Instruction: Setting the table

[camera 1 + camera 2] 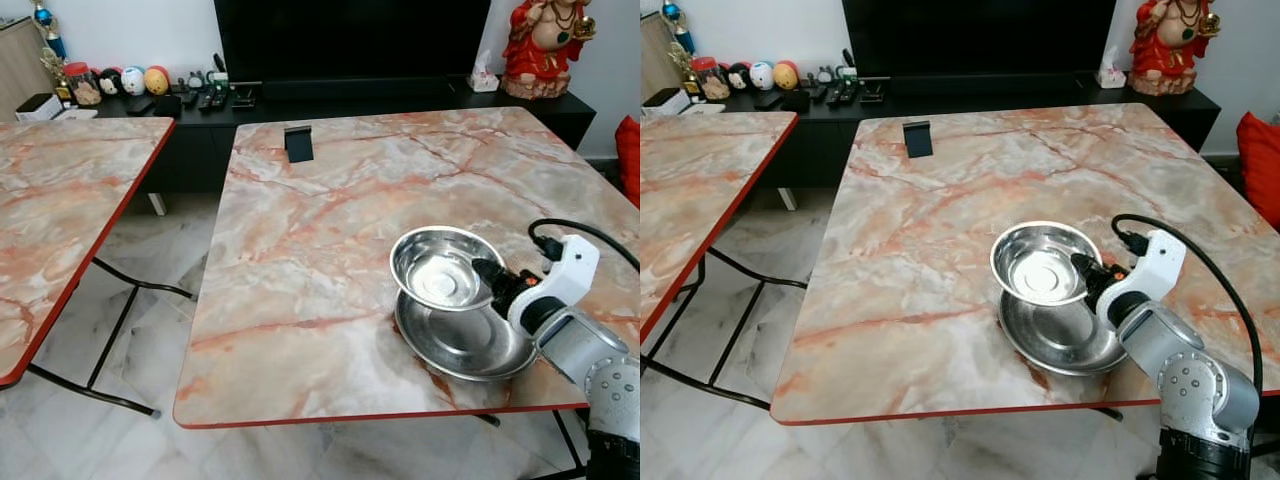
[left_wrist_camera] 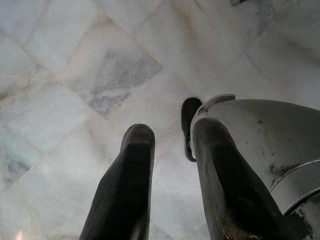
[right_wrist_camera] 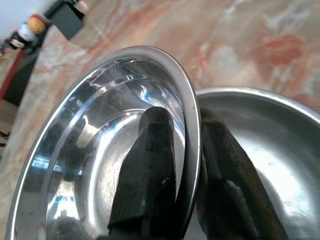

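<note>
A: Start at the left. What stands there?

B: A second marble-patterned table (image 1: 70,200) with a red edge and folding black legs, standing apart from the main one across a strip of pale tiled floor (image 1: 150,330). Behind it, a low black cabinet (image 1: 200,110) carries small ornaments, painted eggs and remote controls, under a large dark screen (image 1: 350,40).

A: And the left gripper (image 2: 167,150)?

B: Its wrist view looks down at grey-veined floor tiles. The two black fingers (image 2: 125,190) stand apart with nothing between them. A rounded grey part of the robot's own body sits just beside one finger.

A: Moving to the middle?

B: The main table (image 1: 330,230), marble top in pink and grey. A small dark object (image 1: 298,143) stands near its far edge.

A: Where are the task's things?

B: Toward the near right part of that table. A larger steel bowl (image 1: 460,350) rests on the top. A smaller steel bowl (image 1: 445,268) is held tilted above it, its lower edge over the larger bowl's far rim.

A: Held by what?

B: The right gripper (image 3: 187,165). It is closed on the smaller bowl's rim, one finger inside the bowl, the other outside.

A: Farthest right?

B: A red seated figurine (image 1: 545,45) on the cabinet, a tissue box (image 1: 484,78) beside it, and something red (image 1: 629,155) at the picture's edge.
</note>
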